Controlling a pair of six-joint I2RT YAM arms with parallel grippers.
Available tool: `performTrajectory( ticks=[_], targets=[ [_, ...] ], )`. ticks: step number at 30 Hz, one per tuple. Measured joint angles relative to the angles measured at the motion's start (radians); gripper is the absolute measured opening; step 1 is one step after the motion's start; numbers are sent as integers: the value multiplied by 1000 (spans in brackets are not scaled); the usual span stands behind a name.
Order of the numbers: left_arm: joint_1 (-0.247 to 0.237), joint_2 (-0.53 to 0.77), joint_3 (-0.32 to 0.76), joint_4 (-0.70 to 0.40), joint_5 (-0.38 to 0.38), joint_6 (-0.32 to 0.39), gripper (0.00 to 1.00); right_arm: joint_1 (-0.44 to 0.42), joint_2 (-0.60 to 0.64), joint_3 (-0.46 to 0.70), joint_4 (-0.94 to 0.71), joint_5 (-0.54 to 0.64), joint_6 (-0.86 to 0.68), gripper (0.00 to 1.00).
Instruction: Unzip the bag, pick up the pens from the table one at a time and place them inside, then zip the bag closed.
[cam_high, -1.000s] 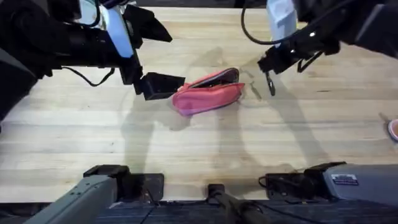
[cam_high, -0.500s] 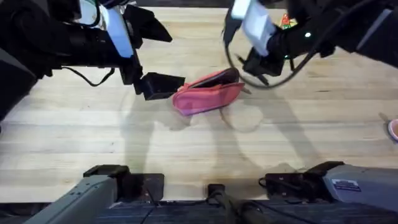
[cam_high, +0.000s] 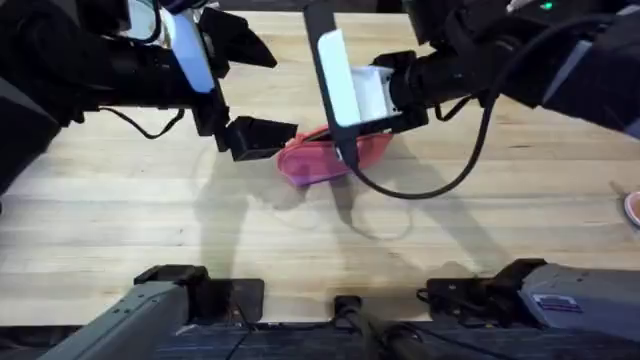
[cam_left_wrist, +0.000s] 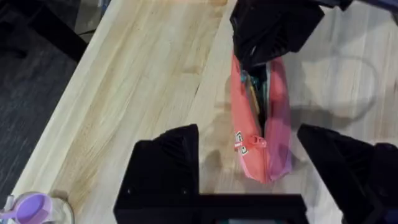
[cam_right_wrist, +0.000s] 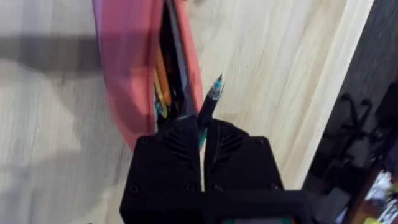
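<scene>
The pink bag (cam_high: 305, 165) lies at the middle of the table (cam_high: 150, 220), partly hidden under my right arm. In the left wrist view the bag (cam_left_wrist: 277, 124) is unzipped, with several pens (cam_left_wrist: 255, 93) inside and the zipper pull (cam_left_wrist: 255, 142) at its near end. My left gripper (cam_high: 262, 137) stands open at that end, its fingers (cam_left_wrist: 168, 162) on either side of the bag. Above the bag's opening (cam_right_wrist: 171, 68) hangs my right gripper (cam_right_wrist: 200, 124), shut on a dark pen (cam_right_wrist: 210, 99) with a teal tip. In the overhead view the right gripper (cam_high: 343, 140) is over the bag.
A small purple cup (cam_left_wrist: 30, 208) stands near the table's edge behind the left gripper. A pink object (cam_high: 633, 207) shows at the far right edge of the table. Dark floor lies past the table edge (cam_right_wrist: 336, 93) beside the right gripper.
My right arm has swung left with the pen, from the bag's right side to directly over its opening. The left arm and the bag have stayed put.
</scene>
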Motion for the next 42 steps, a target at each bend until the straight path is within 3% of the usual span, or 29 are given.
performTrajectory(
  ticks=[17,19,21,32,33,39,42],
  targets=[
    [134,-2,0,-76,0,0,993,65,72,0,23,-5,-89,32],
    [179,-46,0,-80,0,0,994,69,112,0,23,-27,-97,32],
    [193,-71,0,-80,0,0,994,72,128,0,24,-33,-98,32],
    [213,-118,0,-87,0,0,993,86,238,7,37,-53,-101,43],
    [213,-118,0,-87,0,0,993,87,238,7,36,-53,-101,93],
    [213,-118,0,-87,1,0,993,85,239,30,57,-51,-101,939],
    [213,-118,0,-87,1,0,994,86,240,36,46,-51,-102,996]
  ],
)
